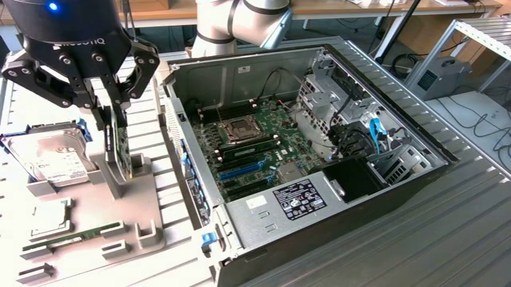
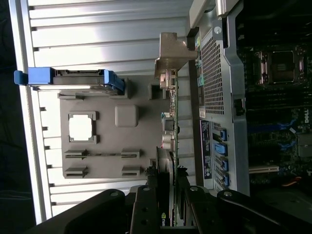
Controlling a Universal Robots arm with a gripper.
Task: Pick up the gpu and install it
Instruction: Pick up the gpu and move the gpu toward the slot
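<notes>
Currently, the gpu (image 1: 121, 149) is gripped on edge between the fingers of the tool (image 1: 112, 115), and is held upright at the grey holder (image 1: 137, 210) on the worktop (image 1: 447, 239). The open computer case (image 1: 239, 72) is seen just beside it.

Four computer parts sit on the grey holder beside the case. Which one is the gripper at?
The gpu, the thin black card standing on edge, held by the gripper. The hard drive, processor and RAM stick sit apart, untouched.

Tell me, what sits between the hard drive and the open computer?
The graphics card, standing on edge in the gray holder with the gripper shut on it; the exterior view shows that.
</notes>
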